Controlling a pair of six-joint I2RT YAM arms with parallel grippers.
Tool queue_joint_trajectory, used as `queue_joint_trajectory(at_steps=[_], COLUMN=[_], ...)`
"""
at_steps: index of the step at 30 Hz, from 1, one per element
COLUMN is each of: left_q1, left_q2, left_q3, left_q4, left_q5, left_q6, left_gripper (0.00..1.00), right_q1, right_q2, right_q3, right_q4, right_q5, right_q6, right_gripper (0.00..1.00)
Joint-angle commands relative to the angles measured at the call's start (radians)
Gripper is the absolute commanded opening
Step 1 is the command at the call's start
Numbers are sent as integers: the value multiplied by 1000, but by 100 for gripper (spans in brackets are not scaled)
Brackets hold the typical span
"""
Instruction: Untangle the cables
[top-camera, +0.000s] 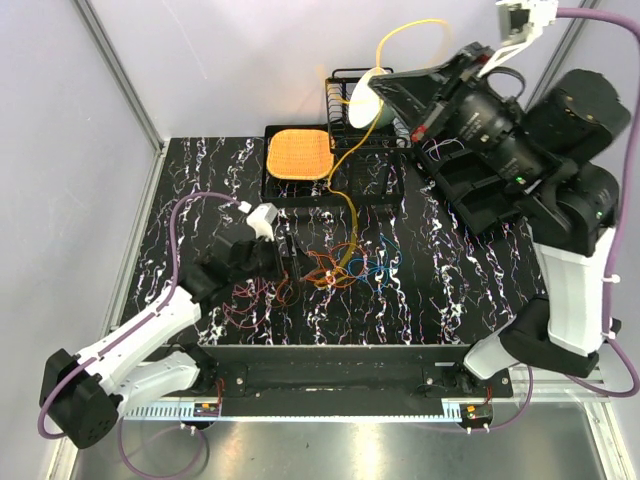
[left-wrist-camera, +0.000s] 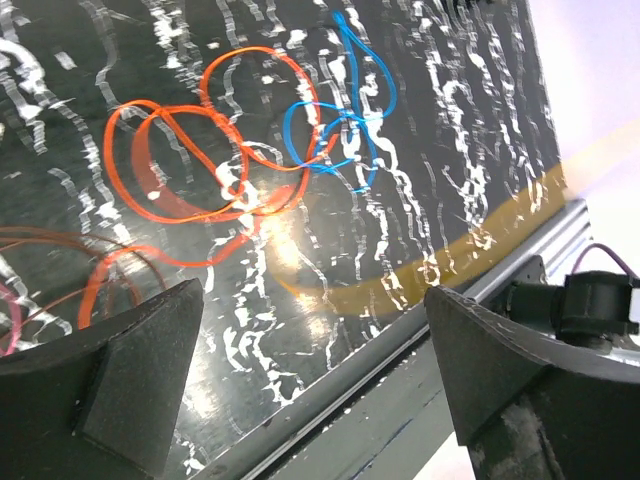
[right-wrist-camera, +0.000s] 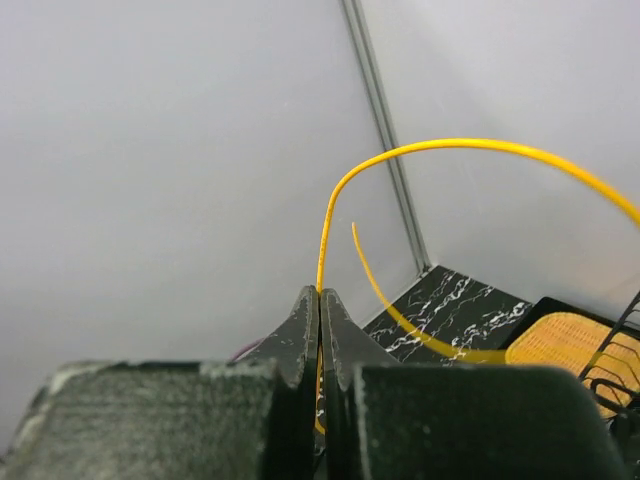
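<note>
Hovering low at the left of the surface (top-camera: 470, 290), black with white veining, the left gripper (left-wrist-camera: 312, 293) points towards the cable pile. Its jaws stand spread wide with nothing between them.

Maroon cable (top-camera: 243, 296): thin loops flat on the surface, just beside the left gripper on its near side. It is the leftmost of the pile.

Orange cable (left-wrist-camera: 150, 175): several overlapping loops flat on the surface, just ahead of the left jaws and crossing one another.

Blue cable (left-wrist-camera: 335, 115): smaller loops just right of the orange ones, meeting them at their edge.

Yellow cable (right-wrist-camera: 470, 145): thicker than the rest. It rises from the middle of the pile, runs up past the tray and rack, and arcs through the air to the right gripper. The left wrist view shows it only as a blurred yellow band.

Tray (top-camera: 276, 190): black, at the far middle of the surface. A woven orange pad (top-camera: 298, 155) lies on it.

Rack (top-camera: 340, 75): black wire, at the far edge just right of the tray.

Right gripper (right-wrist-camera: 320, 292): raised high over the rack, well apart from the pile. Its jaws are pressed together, pinching the yellow cable near its end, with a short free tail curling out beyond the grip.
</note>
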Motion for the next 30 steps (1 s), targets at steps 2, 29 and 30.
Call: queue_joint_trajectory(at_steps=[2, 29, 30], left_q1=[-53, -188, -189], left_q2=[16, 16, 14], left_q3=[91, -1, -4], left_q4=[117, 41, 38], left_q5=[-49, -253, -256], left_q6=[39, 44, 33], left_gripper=[95, 87, 86], right_q1=[2, 0, 0], right_q2=[0, -231, -210], right_q3=[-45, -1249, -1254], right_q4=[-28, 167, 177], right_q5=[59, 34, 27], right_q6=[-45, 282, 282], right_gripper=[0, 0, 0])
